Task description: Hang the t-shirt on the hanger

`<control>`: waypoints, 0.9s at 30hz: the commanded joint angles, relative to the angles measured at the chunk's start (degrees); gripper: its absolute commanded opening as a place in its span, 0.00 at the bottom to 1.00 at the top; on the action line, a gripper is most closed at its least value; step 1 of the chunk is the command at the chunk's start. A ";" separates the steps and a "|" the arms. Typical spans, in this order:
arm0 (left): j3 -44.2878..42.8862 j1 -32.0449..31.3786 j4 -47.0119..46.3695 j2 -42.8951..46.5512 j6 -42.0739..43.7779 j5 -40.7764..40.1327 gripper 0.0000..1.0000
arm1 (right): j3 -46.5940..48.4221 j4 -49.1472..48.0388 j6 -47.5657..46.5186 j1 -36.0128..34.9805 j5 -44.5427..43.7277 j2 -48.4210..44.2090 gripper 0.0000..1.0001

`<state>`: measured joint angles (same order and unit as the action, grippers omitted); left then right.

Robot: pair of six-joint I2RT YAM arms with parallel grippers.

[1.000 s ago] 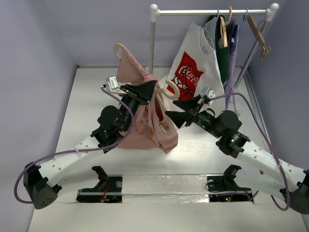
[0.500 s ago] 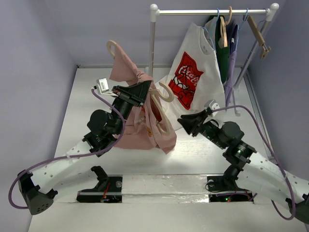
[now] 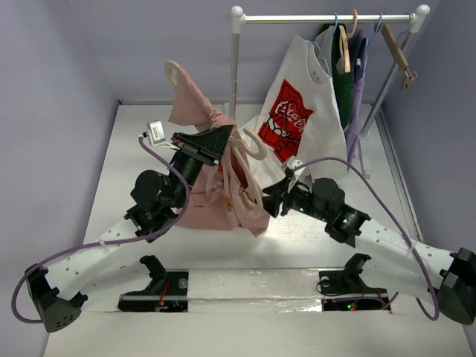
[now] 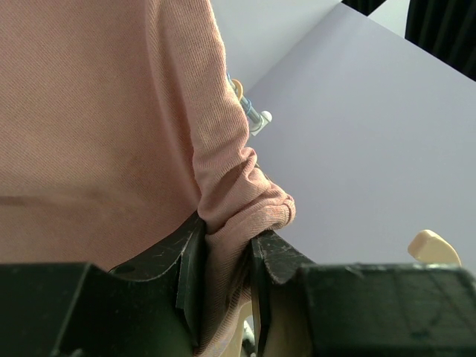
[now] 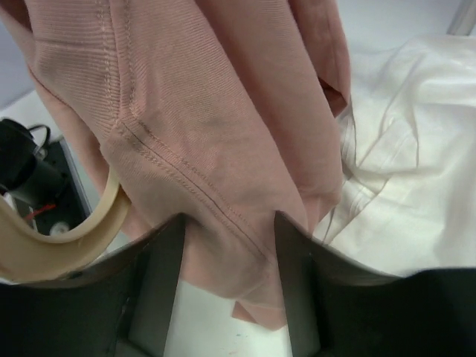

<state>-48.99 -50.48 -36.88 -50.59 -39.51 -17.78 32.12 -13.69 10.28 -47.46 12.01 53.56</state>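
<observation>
Since a moment ago, the right gripper has swung in to the low edge of the pink shirt. The left arm sits as it did.

From the top, the left gripper holds the pink shirt up off the table. The shirt hangs bunched on the hanger, whose hook pokes out up high. A white shirt hangs on the rack behind.

On the left wrist view, the two fingers are close together and pinch a fold of the pink shirt. One pale tip of the hanger shows at the right.

On the right wrist view, the fingers stand wide apart, with pink cloth between them. I cannot tell if they squeeze it. A curved bit of hanger is at the left, and the white shirt is at the right.
</observation>
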 commanded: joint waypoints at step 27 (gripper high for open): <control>-21.05 3.19 -19.63 -11.19 25.68 -9.11 0.00 | -10.32 11.38 12.83 -0.44 -1.02 -16.72 0.00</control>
<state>-63.70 -48.71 -42.68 -62.28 -21.58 -23.86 23.07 -13.98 22.15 -47.44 11.20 38.94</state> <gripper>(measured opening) 0.196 0.011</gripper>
